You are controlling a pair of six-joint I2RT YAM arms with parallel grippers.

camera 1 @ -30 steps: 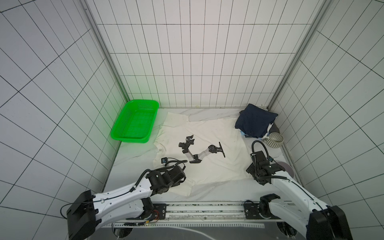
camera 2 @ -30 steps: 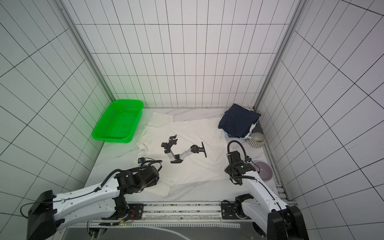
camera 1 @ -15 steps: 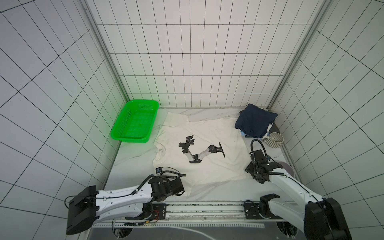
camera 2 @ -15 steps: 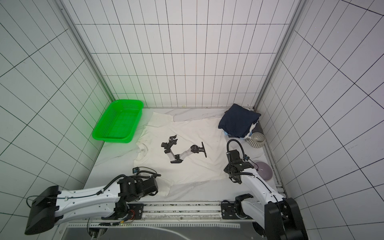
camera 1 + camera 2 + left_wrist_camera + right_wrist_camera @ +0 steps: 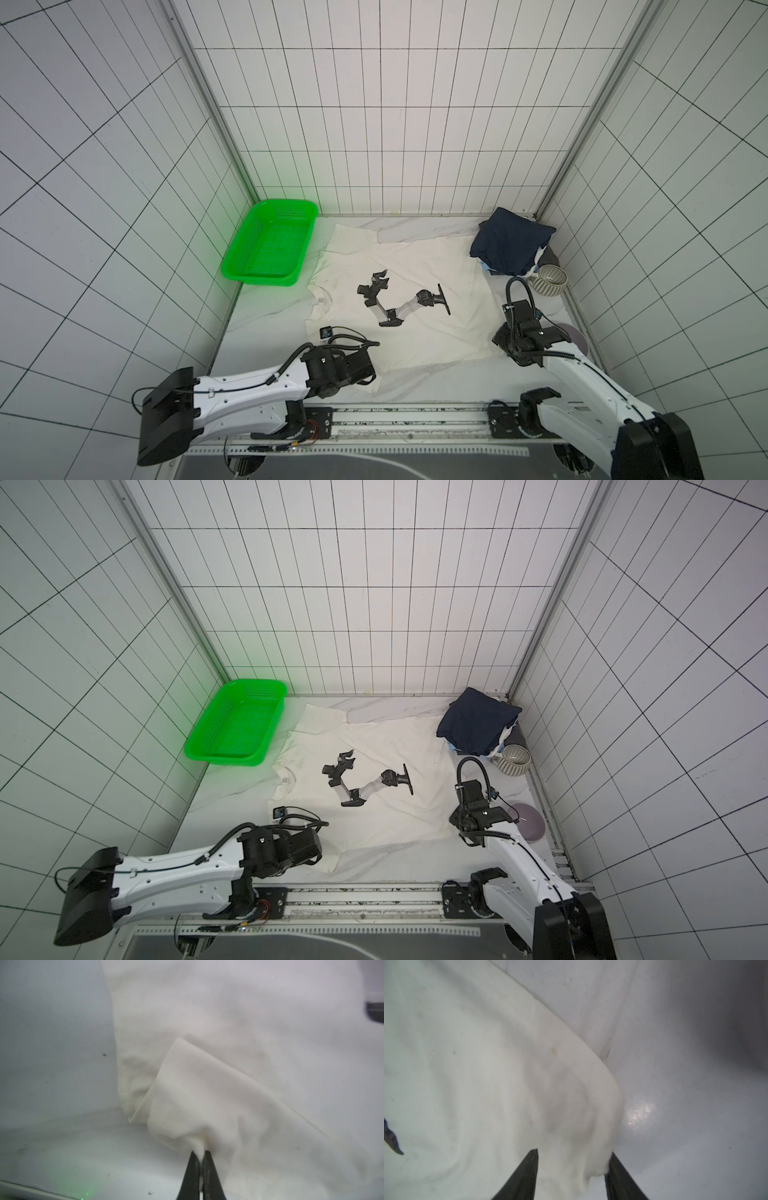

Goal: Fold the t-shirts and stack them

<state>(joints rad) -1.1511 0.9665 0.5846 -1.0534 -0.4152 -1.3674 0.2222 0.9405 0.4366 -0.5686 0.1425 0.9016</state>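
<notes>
The big cream-white cloth t-shirt [image 5: 436, 345] lies spread flat on the white table [image 5: 266, 316], with the left gripper [image 5: 200, 1154] pinched tight on one near corner, while the right gripper [image 5: 573, 1153] sits with its jaws apart around the other corner and, I think, must close before both lift to fold.

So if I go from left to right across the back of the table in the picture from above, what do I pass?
Green perforated plastic basket → spread-out cream-white cloth t-shirt → folded navy cloth t-shirt → ribbed grey-white round bowl.
</notes>
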